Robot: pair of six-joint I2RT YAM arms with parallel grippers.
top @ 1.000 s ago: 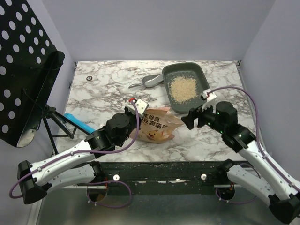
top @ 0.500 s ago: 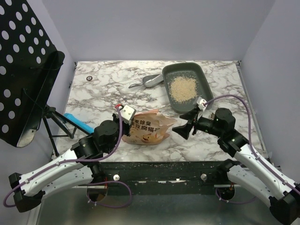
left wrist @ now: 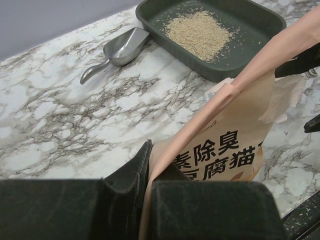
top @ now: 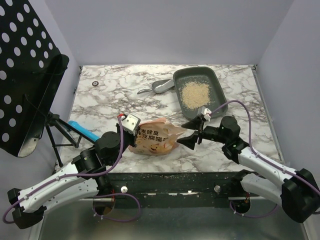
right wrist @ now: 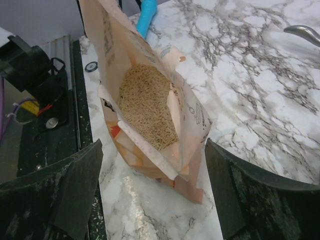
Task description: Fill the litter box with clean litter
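Two claws are facing the bag (top: 157, 137): the left claw (left wrist: 152, 167) is pinching its edge, seemingly tight, while the right claw (top: 187, 133) is gaping wide, holding nothing; litter (top: 195, 94) is lying inside the litter box (top: 192, 75)

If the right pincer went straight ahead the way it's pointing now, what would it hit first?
Most likely the open mouth of the orange bag, which the open right pincer faces head-on. Nothing else shows between them, though depth is hard to judge.
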